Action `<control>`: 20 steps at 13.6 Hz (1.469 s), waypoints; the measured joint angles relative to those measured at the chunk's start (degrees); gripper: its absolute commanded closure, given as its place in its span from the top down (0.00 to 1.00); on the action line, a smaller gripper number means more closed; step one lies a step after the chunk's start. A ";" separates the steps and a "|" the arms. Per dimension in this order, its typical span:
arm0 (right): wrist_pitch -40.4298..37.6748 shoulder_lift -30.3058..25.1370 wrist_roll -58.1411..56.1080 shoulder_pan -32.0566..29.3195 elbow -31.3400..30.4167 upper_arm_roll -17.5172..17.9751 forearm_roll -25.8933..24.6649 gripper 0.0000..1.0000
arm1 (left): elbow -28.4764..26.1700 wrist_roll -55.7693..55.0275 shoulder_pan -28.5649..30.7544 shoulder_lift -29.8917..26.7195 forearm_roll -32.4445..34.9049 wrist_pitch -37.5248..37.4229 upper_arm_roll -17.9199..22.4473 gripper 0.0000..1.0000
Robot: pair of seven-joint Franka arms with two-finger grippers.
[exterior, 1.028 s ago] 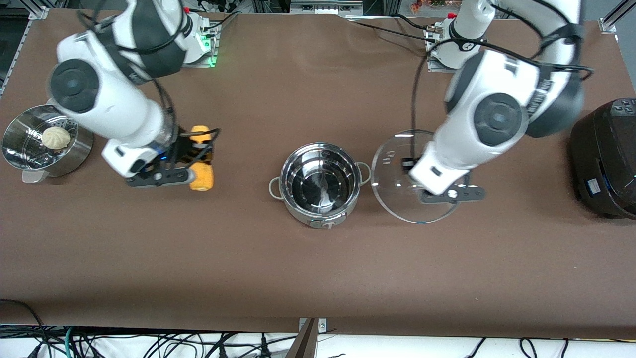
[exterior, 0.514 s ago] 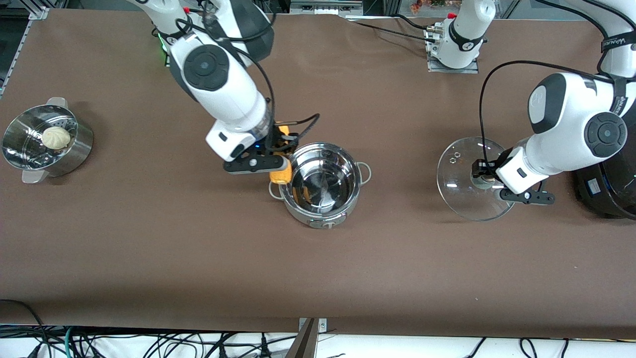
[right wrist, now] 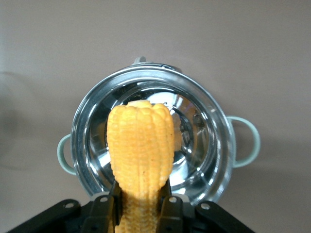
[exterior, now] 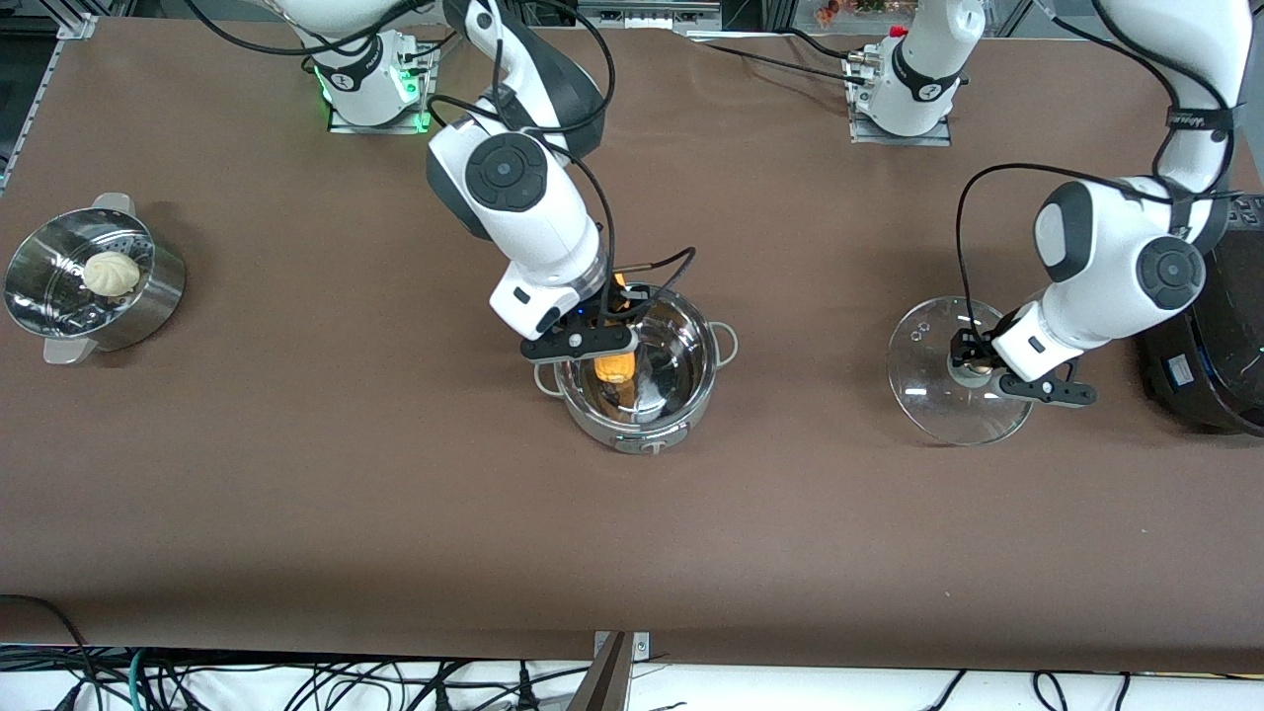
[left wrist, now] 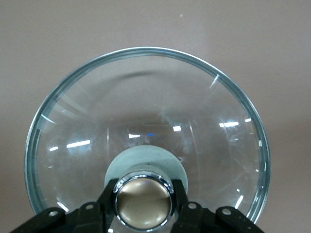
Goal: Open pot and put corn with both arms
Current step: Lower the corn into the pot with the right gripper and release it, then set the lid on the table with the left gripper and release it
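the pot sits open near the middle of the table, its dial toward the front camera, and the right gripper hangs right over its mouth, clenched on the corn; in the right wrist view the corn juts out past the fingers with its free end over the bottom of the pot, so its long axis looks to run within the rim, and the drop seems to need only a lowering and a release. toward the left arm's end of the table, well apart from the pot, the left gripper is closed on the knob of the glass lid, which is close over or on the table beside the black cooker; i cannot tell which
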 measured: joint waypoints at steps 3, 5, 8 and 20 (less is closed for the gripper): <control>2.77 2.31 0.06 0.49 0.11 -0.01 -0.68 0.19 | -0.86 1.77 0.06 4.55 0.00 5.60 -0.02 0.00; 4.19 3.67 0.07 0.50 0.15 -0.09 -1.21 0.34 | -0.83 1.91 0.06 6.60 0.00 8.15 -0.06 0.00; 5.74 5.77 0.09 0.49 0.17 -0.49 -1.33 0.95 | -0.80 1.94 0.05 7.48 0.00 8.58 -0.07 0.00; -2.47 1.95 -4.54 0.78 2.49 -3.64 -4.88 1.00 | -5.76 1.90 0.09 -4.12 0.00 5.92 -0.07 1.00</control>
